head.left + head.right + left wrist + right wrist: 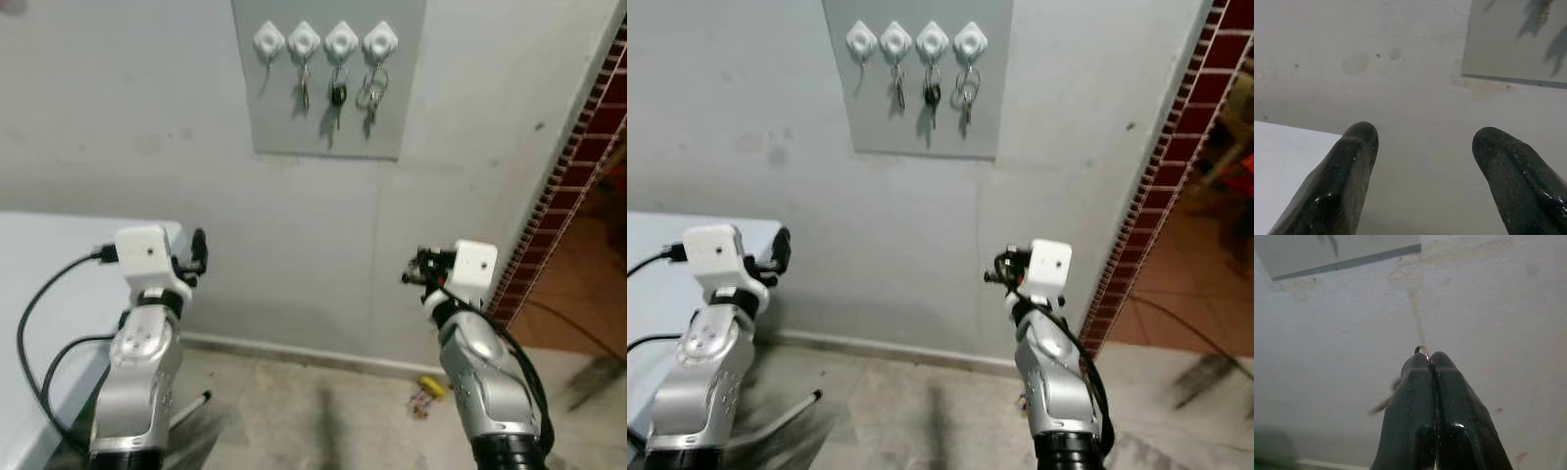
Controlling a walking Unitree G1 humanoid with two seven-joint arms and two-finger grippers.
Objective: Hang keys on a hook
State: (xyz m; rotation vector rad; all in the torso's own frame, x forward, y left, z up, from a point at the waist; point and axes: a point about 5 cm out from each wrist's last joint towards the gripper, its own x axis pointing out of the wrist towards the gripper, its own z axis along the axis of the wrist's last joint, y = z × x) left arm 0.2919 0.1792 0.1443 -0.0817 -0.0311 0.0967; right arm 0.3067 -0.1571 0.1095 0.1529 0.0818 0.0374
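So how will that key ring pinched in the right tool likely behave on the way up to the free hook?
The key ring is thin wire barely showing past the shut right tool, so it could probably slip or twist. The key hanging beside the fingers will likely swing. The free hook looks small.

We can read no text, label, brand, number or sign anywhere here: the grey hook board [328,117], wall [147,117] and white wrist housings [145,253] carry no legible marking.
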